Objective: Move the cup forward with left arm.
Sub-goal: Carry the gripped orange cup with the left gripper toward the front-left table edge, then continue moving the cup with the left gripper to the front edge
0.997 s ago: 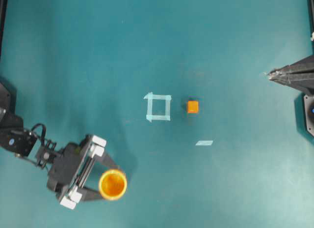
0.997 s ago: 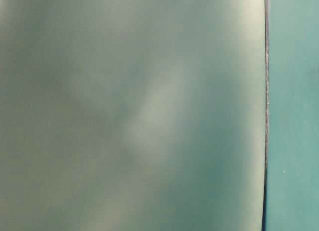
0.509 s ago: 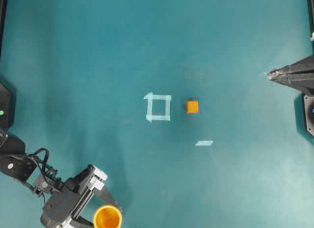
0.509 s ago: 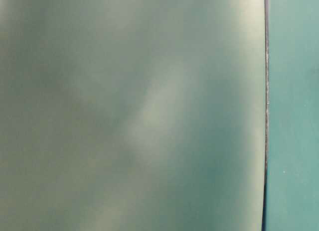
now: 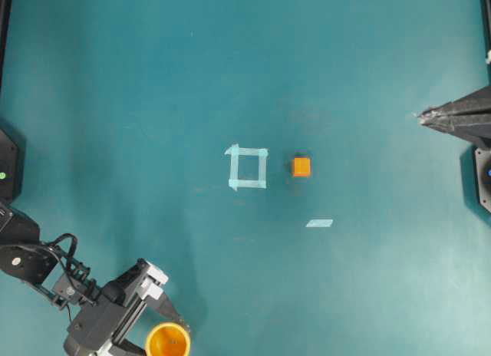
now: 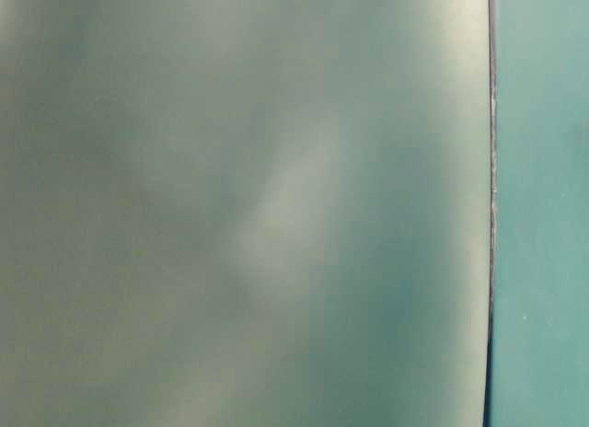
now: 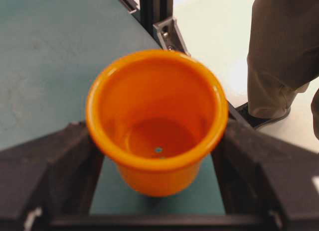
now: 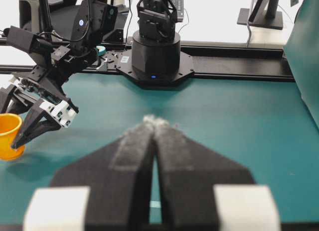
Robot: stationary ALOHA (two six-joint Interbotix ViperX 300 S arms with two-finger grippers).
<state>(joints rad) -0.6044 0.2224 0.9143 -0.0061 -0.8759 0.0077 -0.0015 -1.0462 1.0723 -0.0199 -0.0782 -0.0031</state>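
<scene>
Here, at the near left corner of the teal table, the left gripper pinches the orange cup upright between its fingers; far right, the right gripper rests with fingers pressed together, well apart from the orange cube

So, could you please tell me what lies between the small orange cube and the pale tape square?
Nothing: the overhead view shows only a short stretch of bare teal tabletop between the small orange cube and the pale tape square.

cup between left claw fingers | cube right of tape square
</scene>
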